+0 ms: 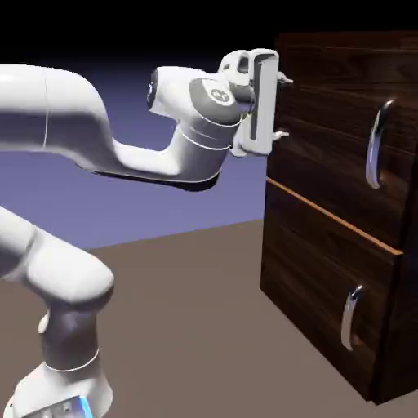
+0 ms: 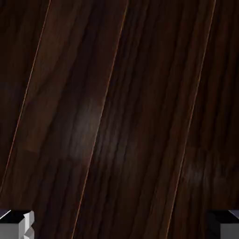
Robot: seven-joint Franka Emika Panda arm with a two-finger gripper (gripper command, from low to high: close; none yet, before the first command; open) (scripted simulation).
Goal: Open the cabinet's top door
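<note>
— What are you facing?

— The cabinet [image 1: 343, 212], tall dark walnut, at the right of the scene. My arm reaches across to it from the left. The top door [image 1: 339, 155] is the upper panel, and it looks shut, flush with the front.

— How will it handle?

— I judge it stiff and fairly heavy, swinging rather than bending. Its long handle [image 1: 375, 145] is a smooth, curved silver bar, likely slippery, so I'd take it around the middle. The shorter handle [image 1: 351, 317] below isn't mine.

— And where's your gripper?

— My gripper [image 1: 282, 108] is up at the door's left edge, near its top, fingers spread wide and empty. The long handle lies well off to the right. My hand view shows only wood grain [image 2: 116, 116].
</note>
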